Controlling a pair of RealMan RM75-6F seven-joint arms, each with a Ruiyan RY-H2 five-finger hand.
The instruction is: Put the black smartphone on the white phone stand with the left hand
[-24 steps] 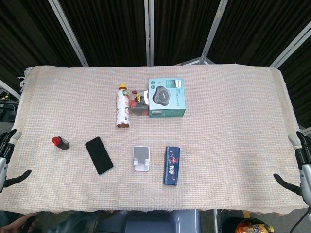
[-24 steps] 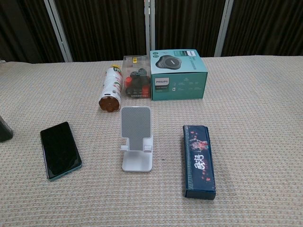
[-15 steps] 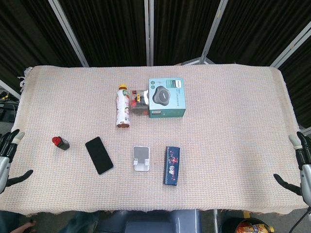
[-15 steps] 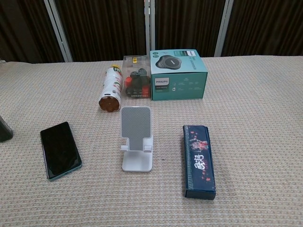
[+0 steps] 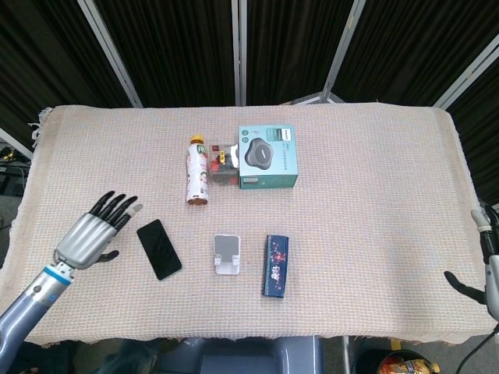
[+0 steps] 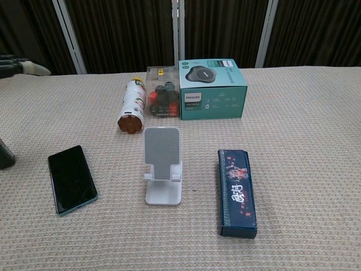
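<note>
The flat black smartphone [image 5: 159,249] lies screen-up on the woven cloth, just left of the white plastic phone stand [image 5: 227,254], untouched. The left hand [image 5: 95,233] hovers beside it w/ fingers spread, empty. Phone should be pinched by its long edges, approx. mid-length, then tilted onto the stand's ledge.

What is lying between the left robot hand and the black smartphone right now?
Only bare woven tablecloth. In the head view the left robot hand, fingers spread, hovers just left of the flat black smartphone, with nothing between them.
</note>
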